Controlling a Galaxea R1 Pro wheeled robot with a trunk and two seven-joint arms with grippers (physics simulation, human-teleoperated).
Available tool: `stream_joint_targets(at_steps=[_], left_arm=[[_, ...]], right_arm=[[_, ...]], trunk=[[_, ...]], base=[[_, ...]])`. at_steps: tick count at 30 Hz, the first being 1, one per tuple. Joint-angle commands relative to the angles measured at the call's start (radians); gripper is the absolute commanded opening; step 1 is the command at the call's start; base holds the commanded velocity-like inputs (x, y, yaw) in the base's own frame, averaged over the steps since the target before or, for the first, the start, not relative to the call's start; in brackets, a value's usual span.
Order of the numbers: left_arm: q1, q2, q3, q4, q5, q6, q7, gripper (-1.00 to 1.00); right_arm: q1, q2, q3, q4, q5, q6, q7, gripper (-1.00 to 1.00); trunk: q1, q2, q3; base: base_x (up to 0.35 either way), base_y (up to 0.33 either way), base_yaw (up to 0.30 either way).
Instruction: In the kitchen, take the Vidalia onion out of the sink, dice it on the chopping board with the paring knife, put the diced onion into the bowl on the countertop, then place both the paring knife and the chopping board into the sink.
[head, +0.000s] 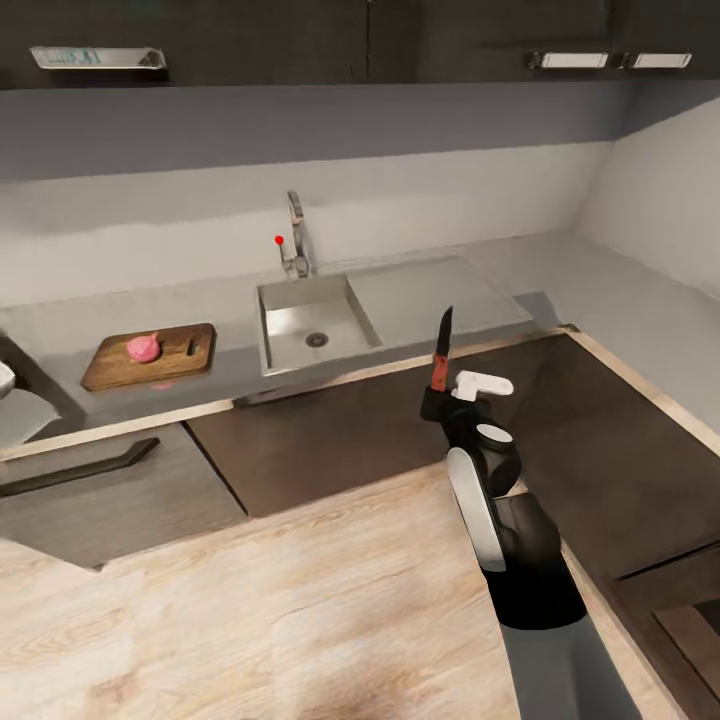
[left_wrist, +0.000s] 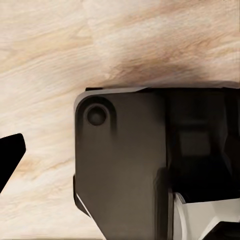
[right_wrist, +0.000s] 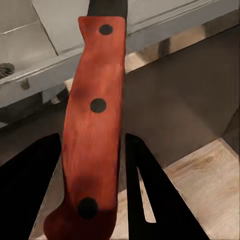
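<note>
The pinkish Vidalia onion (head: 144, 347) rests whole on the dark wooden chopping board (head: 113, 371), which lies on the grey countertop (head: 430, 290) left of the sink (head: 285, 300). My right gripper (head: 437, 400) is out in front of the counter, right of the sink, and is shut on the paring knife (head: 442, 350), blade pointing up. In the right wrist view the red riveted knife handle (right_wrist: 95, 125) is clamped between the black fingers (right_wrist: 147, 190) of the right gripper (right_wrist: 92, 185). A sliver of the white bowl (head: 4, 380) shows at the far left. One dark fingertip (left_wrist: 11, 155) of my left gripper hangs over the floor.
The curved tap (head: 296, 235) with a red dot stands behind the basin. Dark cabinet fronts run under the counter, with a black bar handle (head: 75, 470) at the left. Light wooden floor (head: 300, 600) lies between me and the cabinets. The counter turns a corner along the right wall.
</note>
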Motion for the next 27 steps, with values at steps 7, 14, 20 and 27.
stream_joint_targets(at_steps=[7,14,20,27], left_arm=[[0.0,0.001,-0.003,-0.001,0.007,-0.002,0.0,1.0],[0.0,0.002,-0.003,-0.002,0.007,-0.002,0.0,1.0],[0.0,0.002,-0.003,-0.002,0.007,-0.002,0.0,1.0],[0.0,0.003,-0.003,-0.002,0.007,-0.002,0.0,1.0]], right_arm=[[-0.001,0.0,0.001,0.0,-0.01,0.003,-0.01,-1.0],[-0.001,0.0,0.001,0.0,-0.01,0.003,-0.01,-1.0],[-0.001,0.0,0.001,0.0,-0.011,0.003,-0.01,-1.0],[-0.001,0.0,0.001,0.0,-0.011,0.003,-0.01,-1.0]], trunk=[[0.0,-0.001,0.007],[0.0,-0.001,0.015],[0.0,-0.001,0.022],[0.0,-0.001,0.03]], base=[[-0.022,0.292,0.222],[-0.001,0.299,0.222],[0.0,0.3,0.222],[0.0,0.3,0.203]])
